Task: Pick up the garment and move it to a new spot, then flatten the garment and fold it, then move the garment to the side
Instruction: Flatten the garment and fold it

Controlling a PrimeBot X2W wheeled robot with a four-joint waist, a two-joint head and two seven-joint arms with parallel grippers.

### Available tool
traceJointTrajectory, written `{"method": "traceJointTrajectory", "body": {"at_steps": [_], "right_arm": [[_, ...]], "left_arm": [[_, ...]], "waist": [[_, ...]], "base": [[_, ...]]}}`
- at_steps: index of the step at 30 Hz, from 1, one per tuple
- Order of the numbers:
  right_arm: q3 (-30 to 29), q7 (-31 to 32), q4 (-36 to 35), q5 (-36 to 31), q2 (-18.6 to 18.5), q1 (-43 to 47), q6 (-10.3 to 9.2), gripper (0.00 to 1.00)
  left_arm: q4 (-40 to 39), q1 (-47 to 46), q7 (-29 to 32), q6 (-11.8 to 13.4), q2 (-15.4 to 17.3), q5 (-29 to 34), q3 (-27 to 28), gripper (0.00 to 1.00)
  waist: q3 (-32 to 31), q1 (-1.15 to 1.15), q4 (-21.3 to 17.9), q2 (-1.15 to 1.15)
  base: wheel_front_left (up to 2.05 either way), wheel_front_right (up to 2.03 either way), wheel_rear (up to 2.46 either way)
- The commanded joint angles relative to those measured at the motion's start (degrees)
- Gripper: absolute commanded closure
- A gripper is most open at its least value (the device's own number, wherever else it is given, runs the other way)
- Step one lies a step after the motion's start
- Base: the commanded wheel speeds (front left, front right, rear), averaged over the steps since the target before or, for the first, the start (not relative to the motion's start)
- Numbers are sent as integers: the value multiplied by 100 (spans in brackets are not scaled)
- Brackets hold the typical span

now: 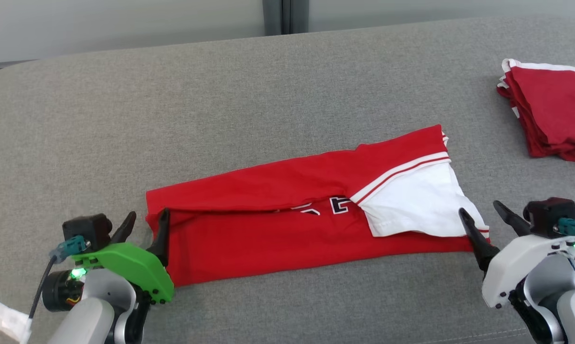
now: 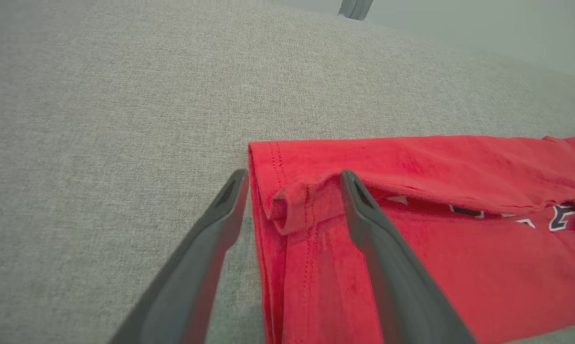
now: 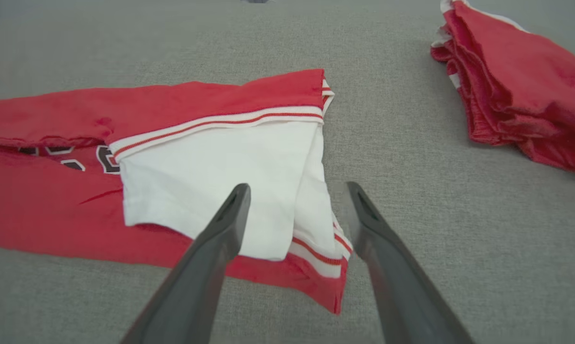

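left end: the left tool (image 1: 148,213) (image 2: 293,175) stands wide and holds nothing, its jaws astride the garment's (image 1: 268,224) left hem; one finger is over bare table just beside the cloth, the other over the red fabric.
right end: the right tool (image 1: 478,207) (image 3: 298,186) is also wide with nothing held, one finger over the white sleeve (image 3: 220,181), the other over the table past the sleeve's corner.
garment place: near the front middle of the grey table (image 1: 268,86), stretched between the two tools.
around: a stack of folded red garments (image 1: 550,114) (image 3: 521,91) lies well apart, at the far right.
in the way: nothing lies between the tools and the cloth.
garment look: a long red band, far edge folded toward the near one, dark and white lettering showing in the gap, striped trim at the sleeve, left hem rolled.
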Motion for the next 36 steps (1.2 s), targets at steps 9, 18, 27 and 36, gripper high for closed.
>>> {"method": "traceJointTrajectory", "body": {"at_steps": [9, 18, 27, 36], "right_arm": [[-509, 204, -206, -171, 285, 389, -9, 0], [-682, 683, 153, -217, 150, -118, -9, 0], [-691, 1307, 1079, 51, -144, -757, -9, 0], [-661, 1358, 2354, 125, -51, -1289, -9, 0]], "left_arm": [[-471, 628, -542, 447, 28, 202, 133, 0], [-339, 782, -1222, 744, -422, 302, 141, 0], [-293, 738, -1370, 872, -480, 505, -12, 0], [-616, 615, -1319, 992, -472, 568, -49, 0]], "waist": [[-220, 0, 107, 0], [-481, 0, 324, 0], [-417, 0, 753, 0], [-167, 0, 1143, 0]], "base": [[0, 0, 0], [0, 0, 0], [0, 0, 0], [0, 0, 0]]}}
